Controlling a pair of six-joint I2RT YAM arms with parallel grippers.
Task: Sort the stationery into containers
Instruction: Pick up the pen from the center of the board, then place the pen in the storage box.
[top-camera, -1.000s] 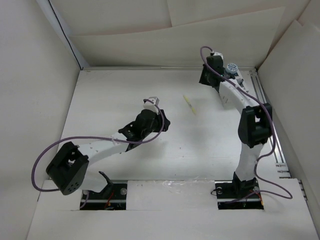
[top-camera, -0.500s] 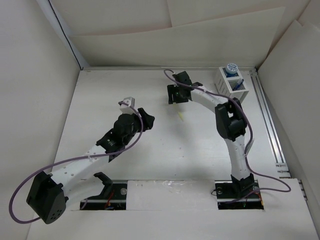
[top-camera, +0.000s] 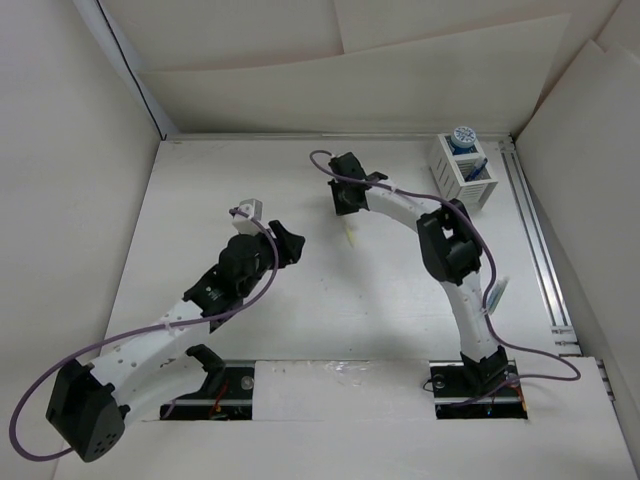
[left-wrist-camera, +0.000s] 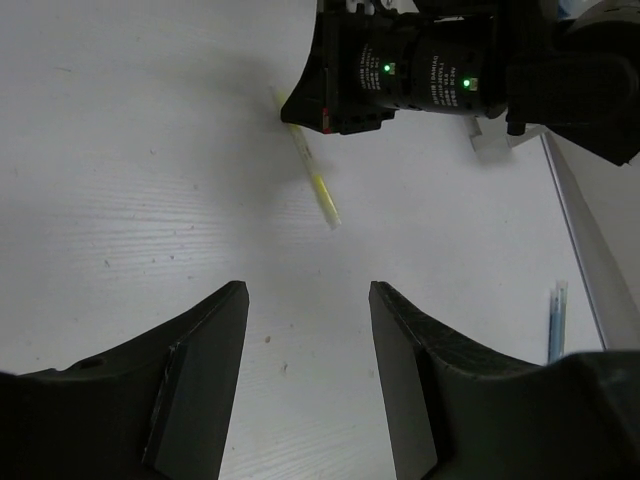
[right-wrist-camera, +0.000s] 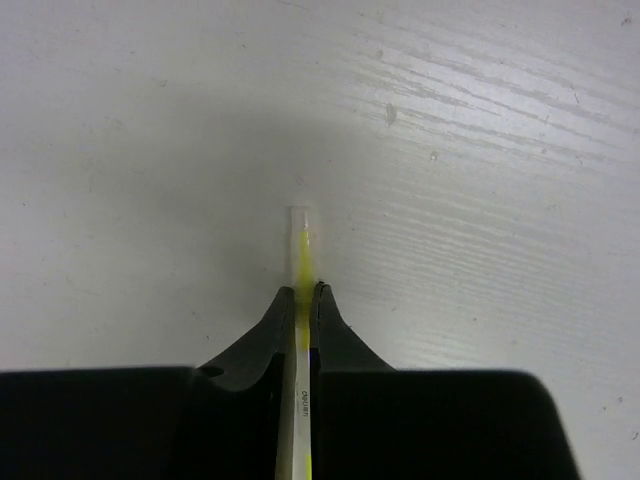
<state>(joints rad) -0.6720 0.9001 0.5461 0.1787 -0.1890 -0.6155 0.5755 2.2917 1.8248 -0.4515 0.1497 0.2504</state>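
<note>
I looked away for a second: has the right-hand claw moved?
Yes. The right gripper swung left, away from the white organizer box at the back corner, and now pinches the yellow stick.

Pale-yellow stick (right-wrist-camera: 301, 250), white slatted box (top-camera: 452, 178)

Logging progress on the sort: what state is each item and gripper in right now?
Yellow stick: gripped at one end.
Right gripper: jaws shut on yellow stick.
Left gripper: jaws open, empty.
Roll: in box, far compartment.
Pen: in box, near compartment.
Blue stick: lying loose on table.
</note>
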